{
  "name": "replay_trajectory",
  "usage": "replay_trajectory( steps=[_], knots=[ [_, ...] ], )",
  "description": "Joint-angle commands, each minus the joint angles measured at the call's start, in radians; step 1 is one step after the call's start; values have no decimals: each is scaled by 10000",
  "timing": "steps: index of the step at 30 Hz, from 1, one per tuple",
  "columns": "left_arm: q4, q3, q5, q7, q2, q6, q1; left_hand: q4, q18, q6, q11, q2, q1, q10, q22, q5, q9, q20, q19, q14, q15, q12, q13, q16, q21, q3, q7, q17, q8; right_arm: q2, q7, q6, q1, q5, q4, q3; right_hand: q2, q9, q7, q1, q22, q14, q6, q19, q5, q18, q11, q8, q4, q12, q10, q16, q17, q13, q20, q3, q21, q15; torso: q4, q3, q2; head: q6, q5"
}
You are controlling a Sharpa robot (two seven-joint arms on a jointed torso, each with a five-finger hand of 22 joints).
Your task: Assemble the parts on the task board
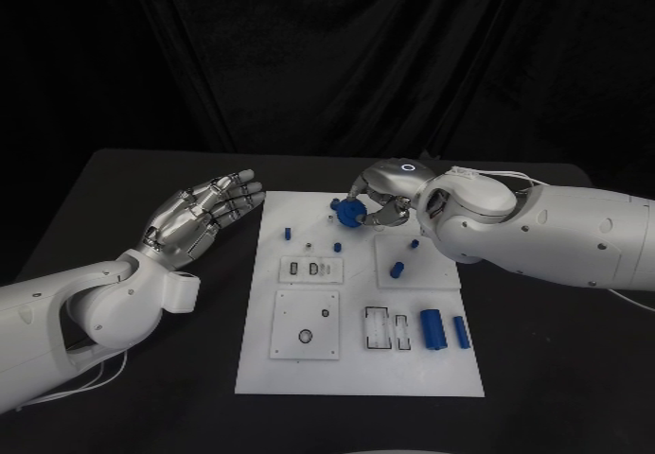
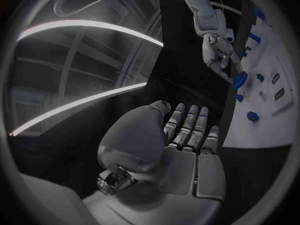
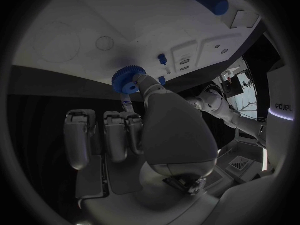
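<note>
— Black cloth hangs behind the black table point(image 1: 546, 378), and the white task board point(image 1: 358, 364) lies in the middle of it. What is the right hand doing?

— The right hand point(image 1: 382, 203) sits over the far edge of the board, fingers drawn in around a blue gear point(image 1: 351, 212). In the right wrist view the gear point(image 3: 128, 79) is pinched at the fingertips point(image 3: 145, 83), its toothed rim facing the board just beyond.

— Is the gear touching the board?

— No; it is held clear above the surface.

— And the left hand?

— The left hand point(image 1: 203, 214) is off the board's left edge, near its far corner. Its fingers point(image 2: 187, 125) are stretched out and slightly apart, holding nothing and touching nothing.

— Where are the other parts?

— Several small blue pegs point(image 1: 288, 232) stand on the board just on the near side of the right hand. Two blue cylinders point(image 1: 432, 329) lie side by side well nearer the robot, by the board's right edge, next to some outlined slots point(image 1: 376, 327).
</note>
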Motion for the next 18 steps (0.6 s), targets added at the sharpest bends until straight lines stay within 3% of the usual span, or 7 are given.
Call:
replay_trajectory(
  steps=[1,6,18],
  knots=[
    [-7,7,23,1626,29,194,-17,9,-143,-54,50,48,-46,5,0,38,-13,-1,28,73,-11,43,-8,35,37,74,72,10,-52,135,260,36,-75,119,-103,7,-7,2276,-537,-92,2319,1033,456,740,-41,-120,-84,2022,14,27,1059,25,2632,2634,-76,20,58,-82,-9,-1,4,-6,49],
    [-32,7,23,1608,58,206,-44,9,-143,-54,50,48,-46,5,0,38,-13,-1,28,73,-11,43,-8,35,37,74,72,10,-52,400,312,-14,-143,153,-243,8,26,2321,-512,-191,2303,1033,289,725,-20,-113,-73,1978,54,27,1059,25,2632,2634,-89,39,42,-83,54,17,13,-37,-9],
    [-36,7,23,1568,90,214,-85,10,-146,-55,51,60,-48,5,-1,39,-13,-1,27,82,-9,44,-7,55,34,98,82,12,-53,641,309,-55,-168,166,-387,9,15,2329,-390,-322,2177,1033,-73,608,-4,-66,29,1744,81,27,1059,25,2632,2634,-46,135,-73,-11,28,20,6,-135,15]
  ],
)
